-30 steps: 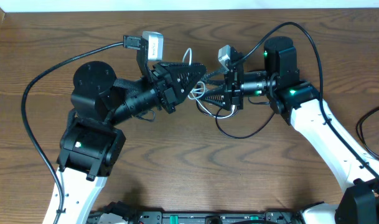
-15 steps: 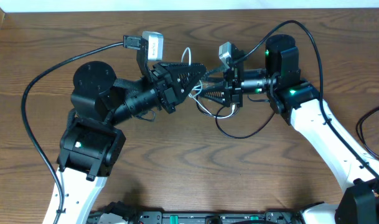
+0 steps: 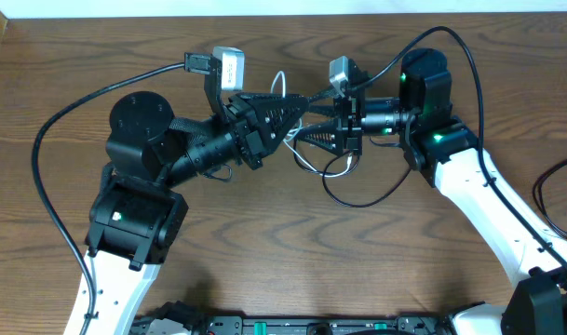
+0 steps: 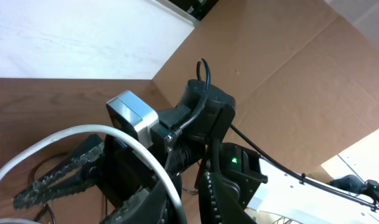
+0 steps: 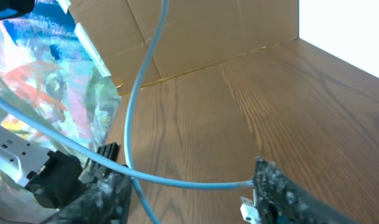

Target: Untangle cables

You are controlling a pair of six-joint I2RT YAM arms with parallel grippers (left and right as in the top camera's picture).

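Here, your left gripper [image 4: 175,202], at upper centre, pinched the white cable [image 4: 83,134]; your right gripper [image 5: 183,186] stood open, that cable crossing its gap.

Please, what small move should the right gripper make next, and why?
Probably close the right gripper on the white cable. That cable runs straight across the gap between its open fingers, while the left gripper already looks shut on the same cable nearby. With two holds on it, the arms could then try pulling it free.
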